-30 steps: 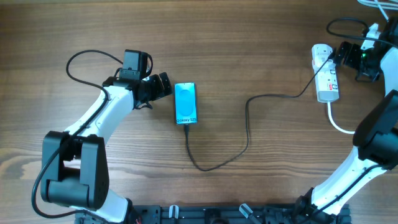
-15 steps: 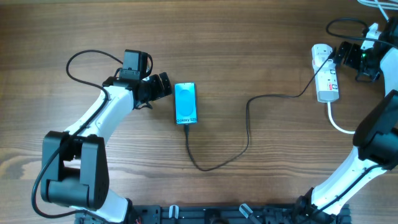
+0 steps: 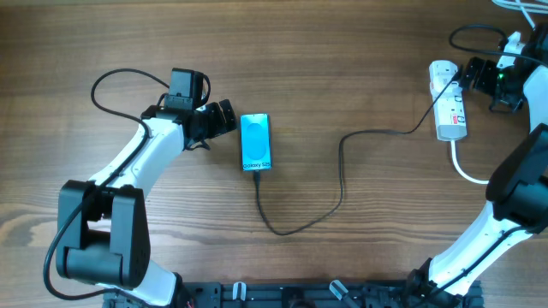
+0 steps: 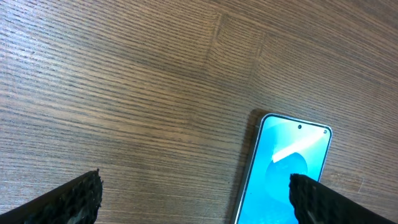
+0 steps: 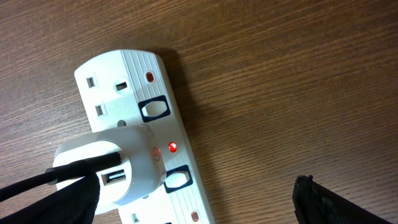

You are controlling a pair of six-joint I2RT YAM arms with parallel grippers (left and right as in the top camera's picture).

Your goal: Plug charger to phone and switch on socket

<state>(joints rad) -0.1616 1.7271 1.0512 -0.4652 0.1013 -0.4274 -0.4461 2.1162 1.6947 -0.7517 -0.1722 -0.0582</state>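
Phone, charger seated at its 6 o'clock end, left gripper splayed empty at its 10 o'clock, seemingly to steady it; socket at table's 2 o'clock, lamp red, right gripper splayed empty facing it, seemingly for switching.

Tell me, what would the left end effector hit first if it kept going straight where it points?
Probably the phone: the open left end effector aims at its top end, just ahead. Depth is unclear; it may touch the table first.
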